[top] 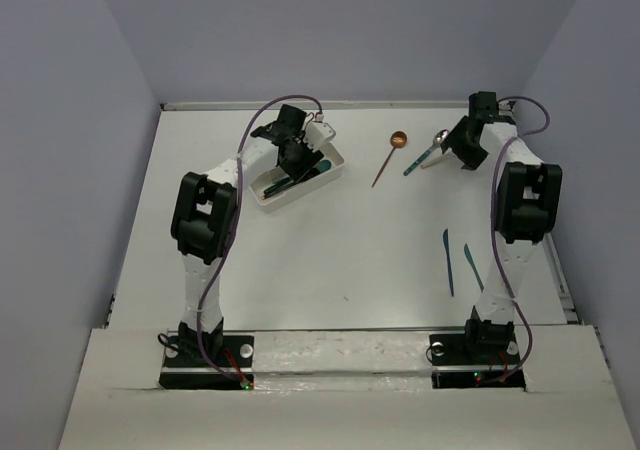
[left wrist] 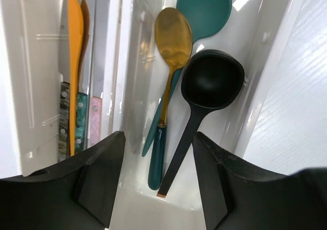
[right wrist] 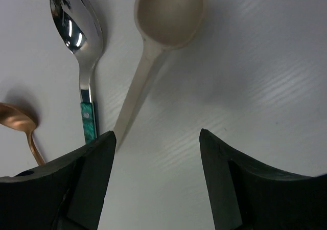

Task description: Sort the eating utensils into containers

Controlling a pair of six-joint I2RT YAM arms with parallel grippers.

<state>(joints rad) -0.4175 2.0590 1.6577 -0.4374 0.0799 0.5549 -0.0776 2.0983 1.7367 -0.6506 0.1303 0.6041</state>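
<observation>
The left gripper [left wrist: 158, 186] hangs over the trays [top: 272, 200] at the far left of the table [top: 330, 260]. Its fingers [left wrist: 104, 174] are spread wide and grip nothing. In the left tray an orange knife [left wrist: 74, 61] lies on edge. The blades behind it and the teal and pink handles below it are crowded together and hard to tell apart. In the right tray the black spoon [left wrist: 210, 82] lies bowl up. Its handle tip rests between the fingers and touches neither. The gold spoon [left wrist: 173, 33] is beside it, with its teal handle running down beside the black handle. The teal spoon [left wrist: 204, 5] is cut off at the top of the left wrist view.

Near the middle of the table the copper spoon [top: 398, 140] lies alone. Only part of it shows in the right wrist view.

Just to its right lie the silver spoon [right wrist: 76, 23], which has a teal handle, and the cream spoon [right wrist: 171, 7]. Both have their bowls pointing away from the right gripper [right wrist: 158, 184]. That gripper's fingers [right wrist: 97, 179] stand wide apart and hold nothing. The cream handle ends just beside the left one, but I cannot tell whether they touch.

Two teal knives [top: 449, 262] lie near the right arm, well apart from the spoons.
</observation>
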